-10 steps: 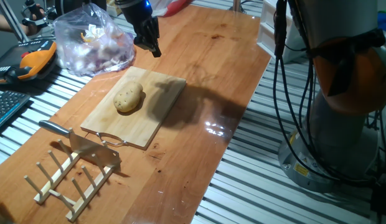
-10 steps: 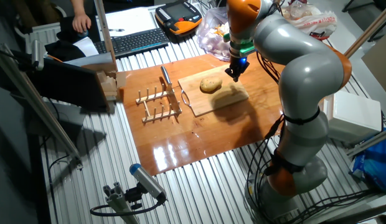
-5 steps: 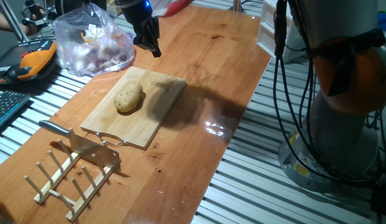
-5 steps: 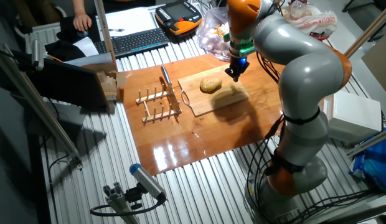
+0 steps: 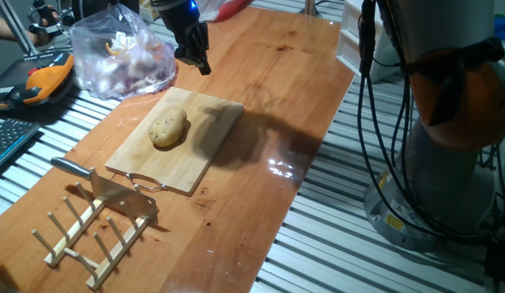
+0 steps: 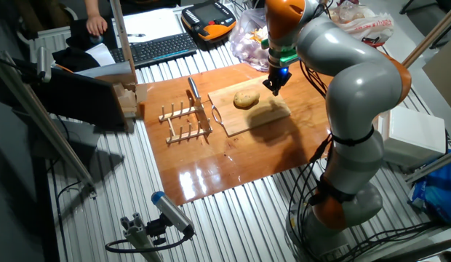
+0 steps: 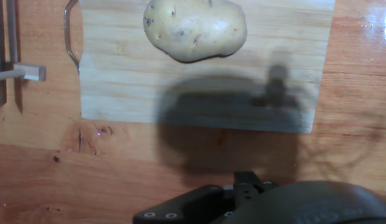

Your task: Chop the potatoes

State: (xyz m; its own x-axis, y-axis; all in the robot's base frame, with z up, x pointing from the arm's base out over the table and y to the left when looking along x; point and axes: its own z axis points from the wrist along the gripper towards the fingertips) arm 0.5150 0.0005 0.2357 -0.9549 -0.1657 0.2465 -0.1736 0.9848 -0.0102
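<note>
One tan-yellow potato (image 5: 168, 128) (image 6: 246, 99) with dark specks lies whole on a wooden cutting board (image 5: 216, 122) (image 6: 263, 115). In the hand view the potato (image 7: 195, 28) is at the top and the board (image 7: 118, 81) spreads below it. My gripper (image 5: 202, 67) (image 6: 275, 89) hangs above the table just beyond the board's far edge, apart from the potato. Its dark fingers look pressed together with nothing between them. The hand view shows the hand's black body and closed fingertips at the bottom. No slice is visible.
A cleaver (image 5: 114, 194) (image 6: 193, 92) rests in a wooden peg rack (image 5: 85, 232) (image 6: 183, 125) near the board's handle end. A clear plastic bag of reddish lumps (image 5: 122, 57) (image 6: 247, 44) sits behind the board. An orange pendant (image 5: 41, 81) and a keyboard (image 6: 160, 47) lie off the wooden top.
</note>
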